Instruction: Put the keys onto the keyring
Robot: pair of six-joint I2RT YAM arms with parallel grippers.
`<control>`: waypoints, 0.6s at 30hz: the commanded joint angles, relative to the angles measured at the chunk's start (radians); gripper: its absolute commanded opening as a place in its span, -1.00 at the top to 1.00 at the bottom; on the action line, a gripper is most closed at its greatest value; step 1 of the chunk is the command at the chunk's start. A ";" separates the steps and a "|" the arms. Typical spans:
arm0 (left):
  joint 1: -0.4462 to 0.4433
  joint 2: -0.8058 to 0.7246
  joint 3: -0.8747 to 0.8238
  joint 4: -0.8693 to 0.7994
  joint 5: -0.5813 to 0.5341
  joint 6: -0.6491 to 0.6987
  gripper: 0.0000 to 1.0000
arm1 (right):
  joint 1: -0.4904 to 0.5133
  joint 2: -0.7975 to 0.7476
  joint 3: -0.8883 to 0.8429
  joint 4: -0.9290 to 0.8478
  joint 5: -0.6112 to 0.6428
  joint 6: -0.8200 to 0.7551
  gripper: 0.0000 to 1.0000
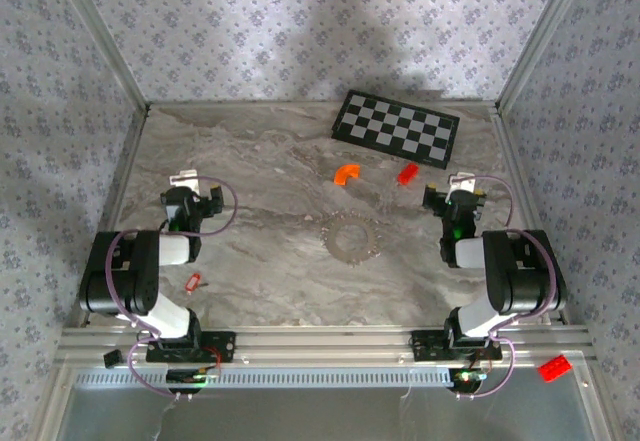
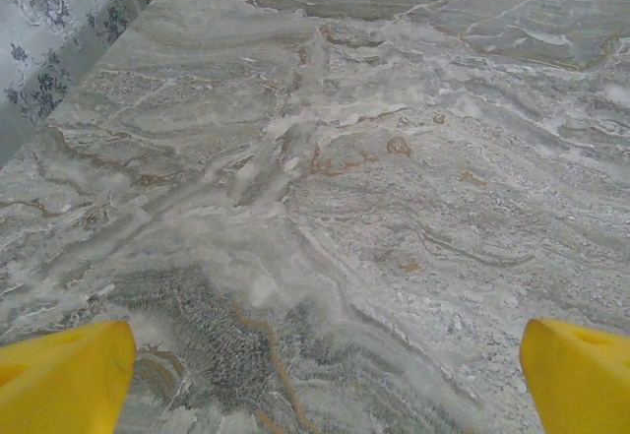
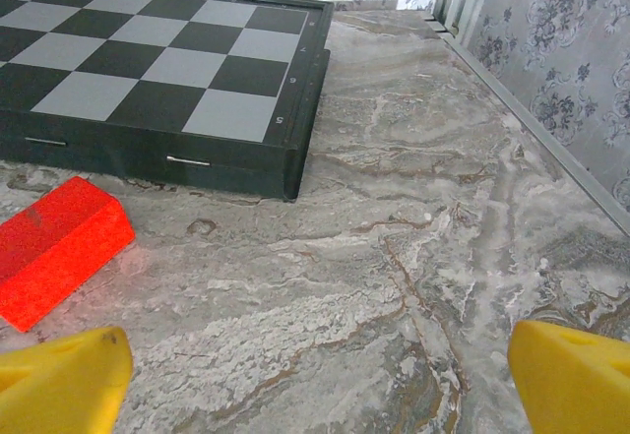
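so, from above: the keys (image 1: 194,281) lie in front of the left gripper (image 1: 184,177), the nearer one, axis too small to tell; the keyring (image 1: 350,236) sits front-left of the right gripper (image 1: 462,183). left wrist: fingers (image 2: 64,375) spread wide, empty. right wrist: fingers (image 3: 59,380) wide, empty.

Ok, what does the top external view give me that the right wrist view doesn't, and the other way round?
Top external: the keyring mid-table, the red key front left, an orange arc piece. Right wrist: small metal fittings on the side edge of the checkered board. Both: that board, the red brick near it, the marble table.
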 commanded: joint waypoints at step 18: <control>-0.140 -0.547 0.084 -0.581 0.014 -0.163 -0.99 | 0.141 -0.597 0.062 -0.602 0.014 0.022 -0.99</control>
